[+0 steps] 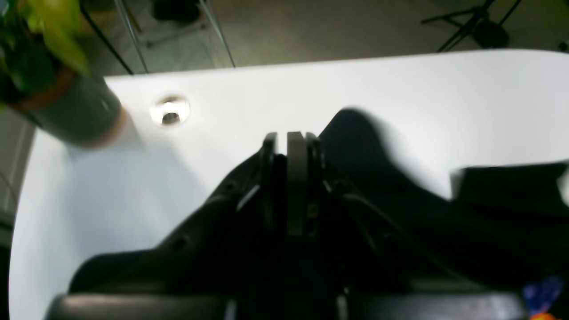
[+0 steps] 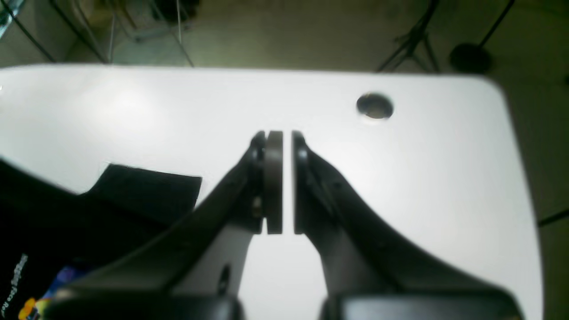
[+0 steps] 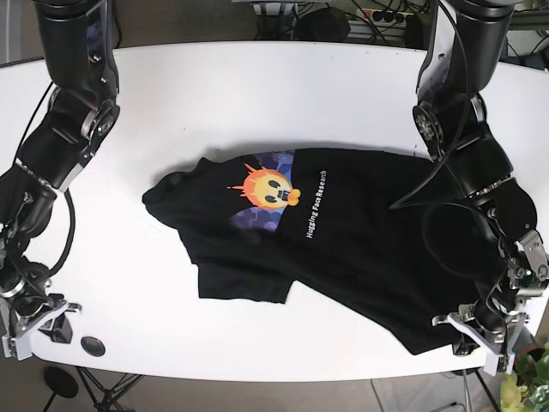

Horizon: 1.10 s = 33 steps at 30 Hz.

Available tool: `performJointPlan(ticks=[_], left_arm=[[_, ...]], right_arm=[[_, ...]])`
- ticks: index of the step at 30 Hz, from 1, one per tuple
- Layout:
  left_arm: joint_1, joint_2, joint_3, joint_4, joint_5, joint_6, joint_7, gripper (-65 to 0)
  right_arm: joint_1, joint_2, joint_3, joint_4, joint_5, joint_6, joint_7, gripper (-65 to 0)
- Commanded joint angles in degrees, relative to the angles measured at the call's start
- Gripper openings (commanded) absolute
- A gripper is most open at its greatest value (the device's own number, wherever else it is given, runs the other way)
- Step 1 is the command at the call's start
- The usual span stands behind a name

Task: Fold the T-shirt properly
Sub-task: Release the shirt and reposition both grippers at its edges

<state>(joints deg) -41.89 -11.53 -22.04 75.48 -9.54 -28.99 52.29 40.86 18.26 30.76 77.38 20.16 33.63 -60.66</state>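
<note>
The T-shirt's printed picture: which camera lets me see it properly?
The base view. It looks down on the whole black T-shirt spread on the white table, with its orange cartoon print plain. The right wrist view catches only a sleeve and a corner of the print; the left wrist view shows mostly dark cloth.

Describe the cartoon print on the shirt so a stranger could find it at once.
On the white table lies a black T-shirt, spread out with some folds. The cartoon print sits on its chest, towards the far-left part of the cloth: an orange spiky face on a blue patch. Beside it runs white lettering, which is plain text, not a picture.
</note>
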Motion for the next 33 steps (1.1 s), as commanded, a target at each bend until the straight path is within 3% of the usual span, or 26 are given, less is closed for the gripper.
performJointPlan(ticks=[1,7,13,16,18,21,33], left_arm=[[-1.94,-0.73,0.02,1.22,-0.70,-0.15,0.32,-65.0],[-0.79,-1.00,-0.24,1.22,-0.70,-0.33,0.67,-65.0],[1.93,-1.17,-0.42,1.22,-0.79,-0.33,0.67,-65.0],[3.60,-1.17,-0.51,1.84,-0.79,-0.33,0.67,-65.0],[5.27,-1.17,-2.09,4.12,-0.61,-0.33,0.67,-65.0],[7.21,-1.17,-2.44,5.97,-0.61,-0.33,0.67,-65.0],[13.01,-1.17,-2.70,9.92,-0.70,-0.33,0.67,-65.0]], right_arm=[[2.44,1.12,0.05,1.08,0.98,0.26,-0.48,-62.8],[1.29,0.33,0.14,0.64,0.98,0.26,-0.57,-62.5],[-2.31,-3.18,0.05,-0.42,0.01,-0.26,1.81,-59.3],[-3.54,-4.94,-1.53,-3.41,-1.75,-0.35,4.36,-45.0],[-5.04,-5.91,-2.76,-6.92,-4.29,-0.35,7.78,-29.8],[-6.80,-6.96,-3.29,-11.76,-5.61,0.09,13.32,-19.5],[-7.15,-7.76,-6.63,-30.13,-5.97,-0.18,25.63,-21.2]])
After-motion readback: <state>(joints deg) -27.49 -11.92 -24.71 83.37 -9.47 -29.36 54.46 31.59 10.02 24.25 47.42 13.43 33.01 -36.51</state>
